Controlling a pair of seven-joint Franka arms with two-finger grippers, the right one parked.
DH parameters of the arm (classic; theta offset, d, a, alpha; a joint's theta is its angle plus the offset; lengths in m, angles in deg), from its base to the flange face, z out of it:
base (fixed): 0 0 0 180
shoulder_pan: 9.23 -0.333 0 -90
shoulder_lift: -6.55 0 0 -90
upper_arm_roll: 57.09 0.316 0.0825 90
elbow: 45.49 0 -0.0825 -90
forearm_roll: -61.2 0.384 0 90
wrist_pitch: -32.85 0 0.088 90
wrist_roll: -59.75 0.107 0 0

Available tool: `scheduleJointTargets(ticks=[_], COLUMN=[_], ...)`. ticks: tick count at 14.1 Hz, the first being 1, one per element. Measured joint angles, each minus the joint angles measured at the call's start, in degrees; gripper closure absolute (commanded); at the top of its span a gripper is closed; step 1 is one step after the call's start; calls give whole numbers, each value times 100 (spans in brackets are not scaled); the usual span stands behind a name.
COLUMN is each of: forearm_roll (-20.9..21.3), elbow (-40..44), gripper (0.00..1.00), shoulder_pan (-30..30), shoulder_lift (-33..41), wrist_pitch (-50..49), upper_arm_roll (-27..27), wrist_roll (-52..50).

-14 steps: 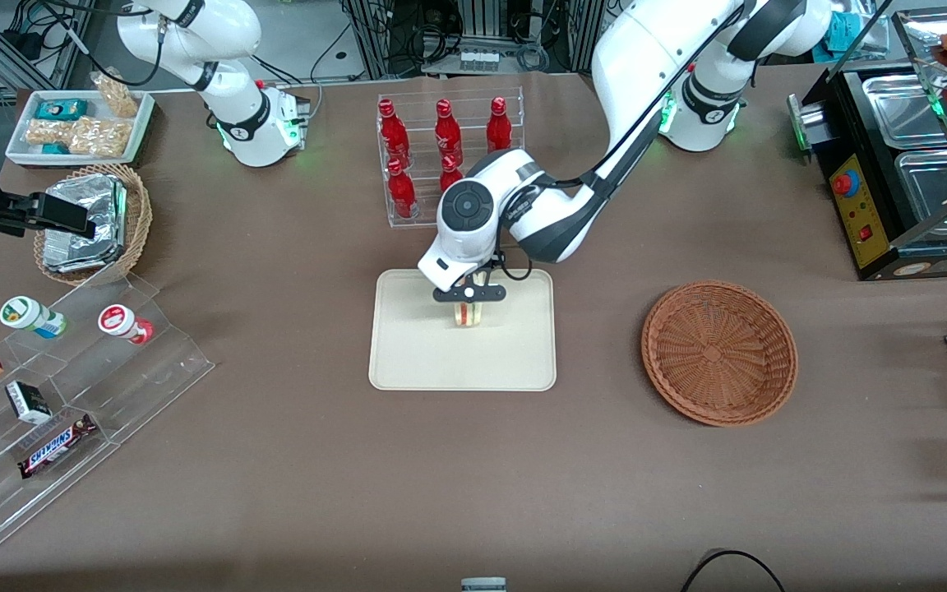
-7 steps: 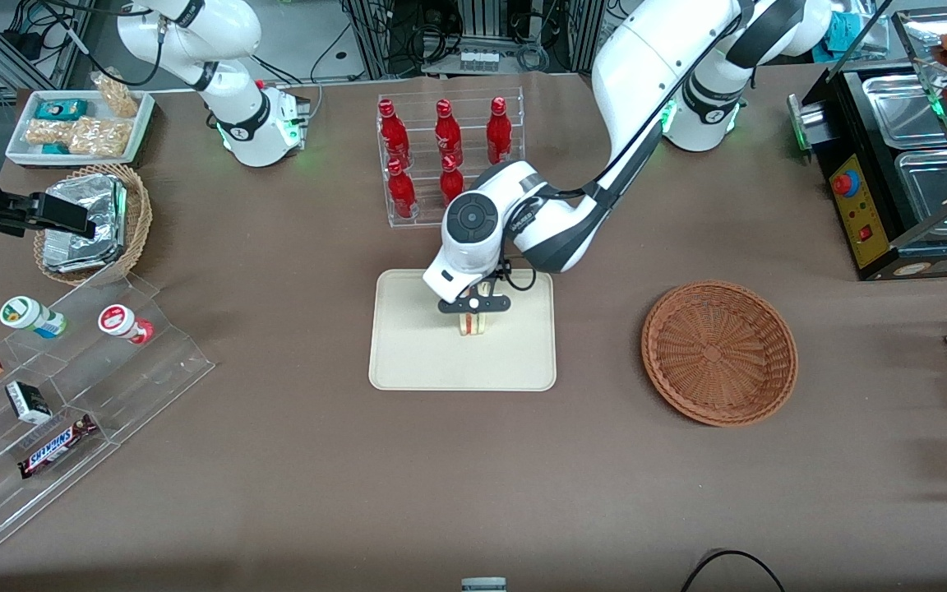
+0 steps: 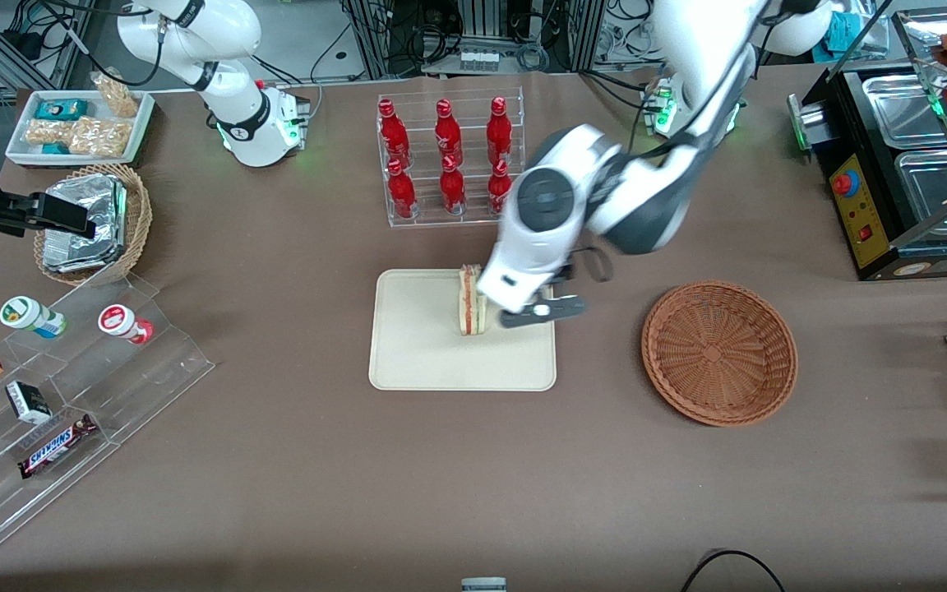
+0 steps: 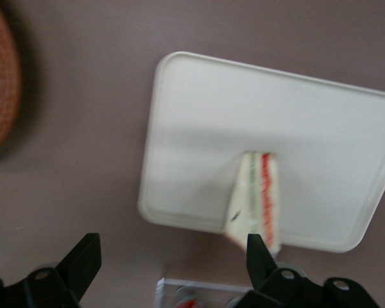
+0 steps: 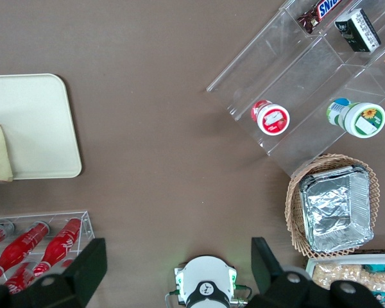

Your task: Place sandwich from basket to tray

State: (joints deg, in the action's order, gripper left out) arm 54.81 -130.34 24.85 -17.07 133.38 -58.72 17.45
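One sandwich point(image 3: 472, 301) on tray point(image 3: 424, 362); tool point(image 3: 541, 311) above, spread.

Front view high, facing down over whole brown surface point(image 3: 276, 460); both wrist views looking straight down, closer, sharing cream-beige rectangular tray point(image 3: 416, 362) point(image 4: 199, 102) point(image 5: 32, 122).

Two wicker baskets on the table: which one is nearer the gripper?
The wide reddish-brown basket, empty, toward the working arm's end. The open gripper hangs over the tray edge facing it. The deeper tan basket holds foil packets.
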Motion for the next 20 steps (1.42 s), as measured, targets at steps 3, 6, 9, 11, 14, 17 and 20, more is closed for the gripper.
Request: scheduleJointTargets(ticks=[3,6,9,11,14,17,20], forearm_roll=[-251,-253,-54,77,245,337,348], elbow=[-13,-17,262,729,1177,1218,1128], gripper=[0,0,0,0,0,0,0], shoulder_pan=[-24,-50,-55,-40,22,22,-14], shoulder_lift=[520,826,1027,1152,1192,1131,1176], wrist_pitch=[-1153,-2086,-2928,-3481,-3662,-3662,-3624], upper_arm_roll=[1048,1951,2499,2535,2517,2570,2844], wrist_roll=[1132,2188,2747,2776,2743,2753,3051])
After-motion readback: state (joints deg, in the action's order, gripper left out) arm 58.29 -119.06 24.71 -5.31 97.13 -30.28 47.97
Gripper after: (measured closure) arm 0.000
